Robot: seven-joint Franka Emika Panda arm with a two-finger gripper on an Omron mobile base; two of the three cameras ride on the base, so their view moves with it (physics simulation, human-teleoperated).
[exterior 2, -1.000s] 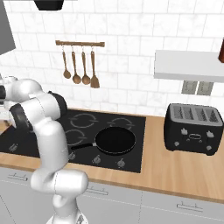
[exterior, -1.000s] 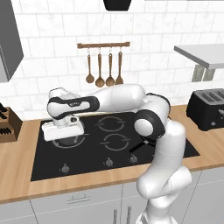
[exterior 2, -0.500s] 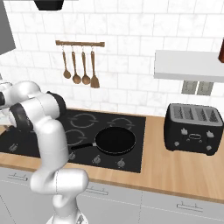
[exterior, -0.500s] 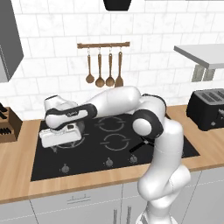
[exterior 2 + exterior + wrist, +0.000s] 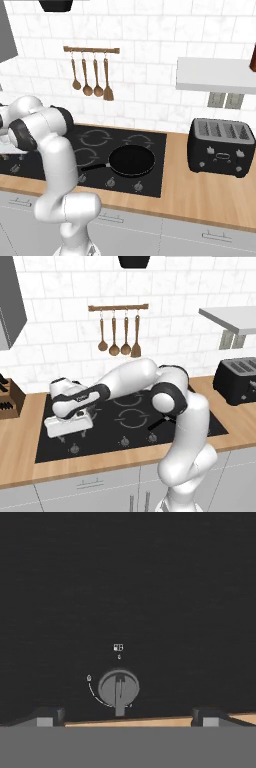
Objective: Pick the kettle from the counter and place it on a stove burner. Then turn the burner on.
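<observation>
My gripper [image 5: 127, 718] hangs low over the front left of the black glass stove [image 5: 100, 428]. It is open, its two tips wide apart with nothing between them. In the hand view a round grey knob [image 5: 118, 688] with a printed dial arc sits just ahead of the tips, midway between them. In the left base view the white hand and gripper [image 5: 64, 436] point down at the stove's front strip. Grey burner ring outlines [image 5: 132, 418] show on the glass right of the hand. The kettle is hidden or out of view. The tan counter [image 5: 20, 458] frames the stove.
A black frying pan [image 5: 131, 161] sits on the front right burner, handle pointing left. More knobs [image 5: 124, 442] line the stove's front. A black toaster [image 5: 220, 147] stands on the right counter, a knife block [image 5: 7, 398] at the far left. Wooden utensils [image 5: 119, 331] hang on the wall.
The hand has moved down and toward the stove's front left edge, closing on the knob row. The base and the pan have not moved.
</observation>
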